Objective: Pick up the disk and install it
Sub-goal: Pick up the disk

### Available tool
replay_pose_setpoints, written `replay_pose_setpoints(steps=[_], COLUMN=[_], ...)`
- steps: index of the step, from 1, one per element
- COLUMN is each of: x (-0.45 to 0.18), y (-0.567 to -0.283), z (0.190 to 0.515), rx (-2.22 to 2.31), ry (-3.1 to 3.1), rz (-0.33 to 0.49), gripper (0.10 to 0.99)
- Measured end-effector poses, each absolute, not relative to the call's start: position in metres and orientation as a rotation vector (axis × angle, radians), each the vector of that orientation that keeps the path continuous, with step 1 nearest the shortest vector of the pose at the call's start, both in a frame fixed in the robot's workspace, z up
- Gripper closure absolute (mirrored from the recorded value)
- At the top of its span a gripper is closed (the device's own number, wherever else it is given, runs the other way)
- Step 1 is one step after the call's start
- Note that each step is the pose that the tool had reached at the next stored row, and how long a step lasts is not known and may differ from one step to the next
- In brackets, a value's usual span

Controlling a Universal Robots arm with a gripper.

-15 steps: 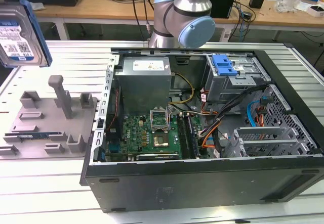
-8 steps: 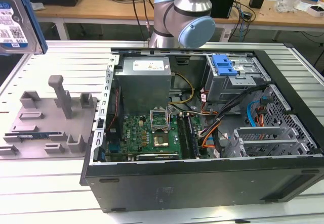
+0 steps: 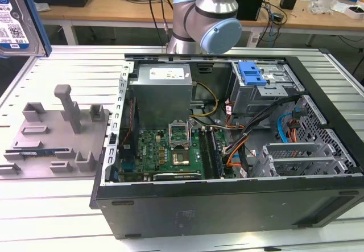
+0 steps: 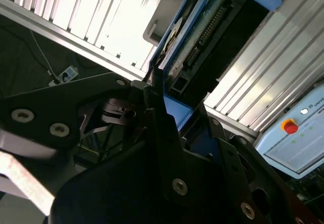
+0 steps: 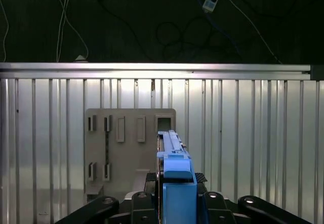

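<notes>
The disk (image 3: 16, 20), silver with a blue-and-white label and a blue rail frame, hangs in the air at the exterior view's upper left, above the table. In the first wrist view the disk (image 5: 171, 148) stands edge-on, its blue rail clamped between the black fingers of my gripper (image 5: 175, 179). The second wrist view shows the disk's circuit-board side (image 4: 202, 42) rising out of my gripper (image 4: 167, 107), which is shut on it. The grey holder (image 5: 129, 148) lies well below the disk.
The grey holder with upright posts (image 3: 57, 132) sits on the ribbed metal table (image 3: 51, 206). The open computer case (image 3: 227, 149) fills the exterior view's middle and right, with a drive bay and blue latch tab (image 3: 252, 73) at its back. My arm (image 3: 205, 19) rises behind the case.
</notes>
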State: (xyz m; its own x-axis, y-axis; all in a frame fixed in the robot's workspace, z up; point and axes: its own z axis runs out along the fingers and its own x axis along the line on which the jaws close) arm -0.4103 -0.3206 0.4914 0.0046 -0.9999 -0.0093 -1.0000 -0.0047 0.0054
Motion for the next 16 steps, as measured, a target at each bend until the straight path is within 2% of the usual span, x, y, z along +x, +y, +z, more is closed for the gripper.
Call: replay_pose_setpoints(steps=[10,16], x=[-0.38,-0.329], y=[-0.359,-0.372], z=[0.491,0.492], rx=[-2.232,-2.238], ry=[2.222,2.226], rz=[0.033,0.045], gripper=[0.718,0.718])
